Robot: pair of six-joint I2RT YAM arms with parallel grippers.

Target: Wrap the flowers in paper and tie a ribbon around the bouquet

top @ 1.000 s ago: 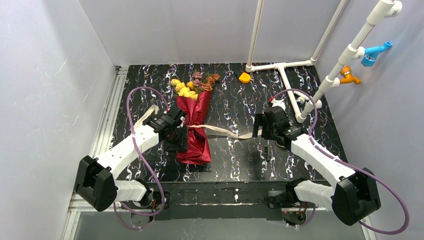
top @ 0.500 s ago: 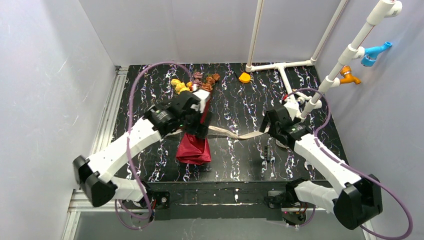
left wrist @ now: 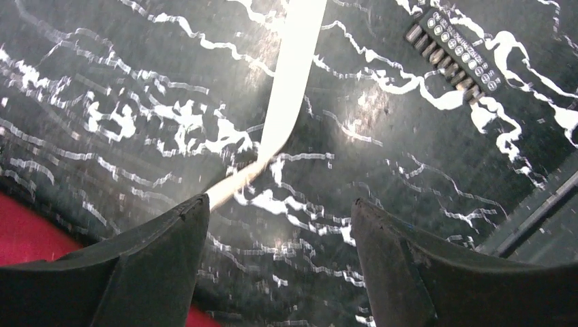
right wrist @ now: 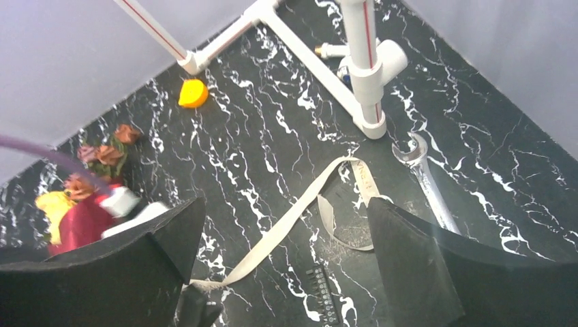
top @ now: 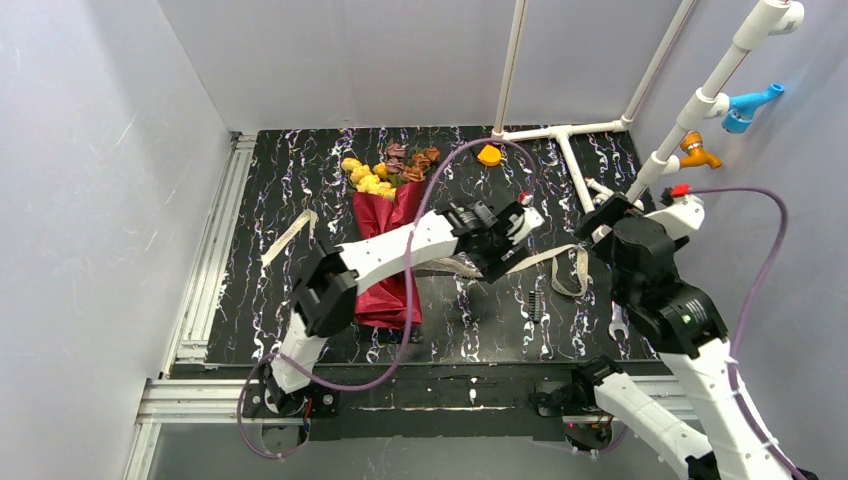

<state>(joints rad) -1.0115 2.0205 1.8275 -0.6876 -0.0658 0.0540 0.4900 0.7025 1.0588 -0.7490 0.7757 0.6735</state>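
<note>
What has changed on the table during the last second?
The left gripper swung from left of the bouquet across it to the right, and is now open above the ribbon. The right gripper, open, drew back rightward. The ribbon's free end came into view. The bouquet stayed put.

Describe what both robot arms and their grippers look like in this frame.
Both the left arm and the right arm have smooth white link shells joined by chunky black joint housings. A looping purple cable runs along each. The left gripper and right gripper have broad, matte black, wedge-shaped fingers. Each arm carries a small red spot near its wrist.
</note>
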